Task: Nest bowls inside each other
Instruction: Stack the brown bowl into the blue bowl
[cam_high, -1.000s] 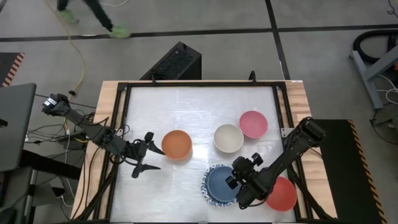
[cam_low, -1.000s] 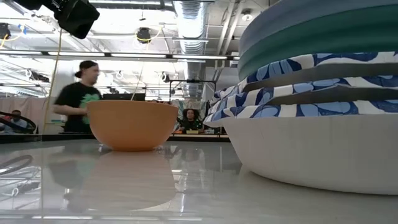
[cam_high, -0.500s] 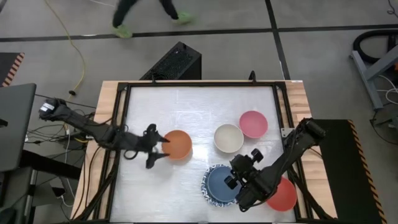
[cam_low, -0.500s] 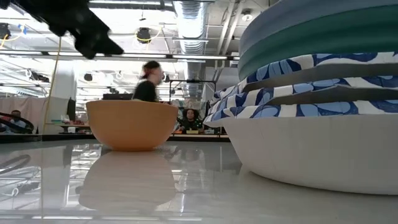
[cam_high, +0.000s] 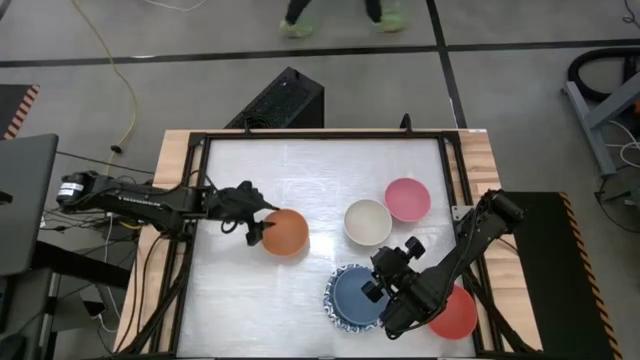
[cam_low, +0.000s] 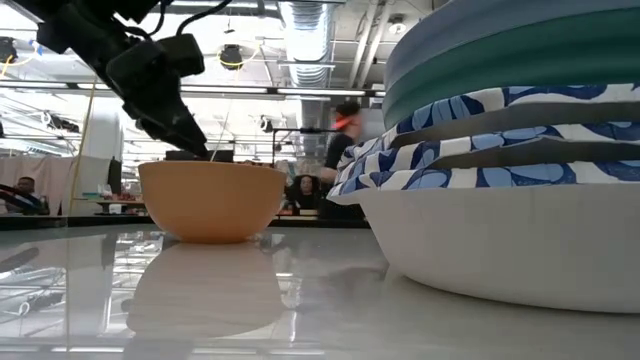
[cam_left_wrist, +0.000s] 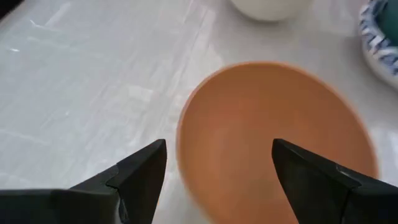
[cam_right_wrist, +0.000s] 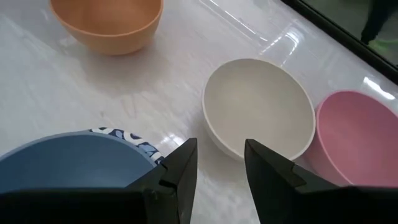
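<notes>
An orange bowl (cam_high: 287, 233) stands on its base on the white table, left of centre. My left gripper (cam_high: 259, 223) is open at the bowl's left rim. One finger (cam_left_wrist: 142, 176) is outside the wall and the other (cam_left_wrist: 309, 177) is over the hollow; I see no touch. Near the front edge stands a nested stack (cam_high: 352, 296): a blue bowl (cam_right_wrist: 68, 165) on top, a green one and blue-patterned white ones (cam_low: 480, 150) beneath. My right gripper (cam_high: 376, 278) hangs open over the stack's far side, with nothing between its fingers (cam_right_wrist: 180, 171).
A cream bowl (cam_high: 367, 221) and a pink bowl (cam_high: 407, 199) stand side by side right of centre. A red bowl (cam_high: 456, 313) sits at the near right corner under my right arm. A black frame (cam_high: 190, 200) rims the table. A person walks on the floor beyond the far edge.
My left arm has swung toward the far edge and to the right, sinking until its open fingers straddle the orange bowl's left rim. My right gripper has risen a little above the stack. The bowls have not moved. A person has walked across behind the table.
</notes>
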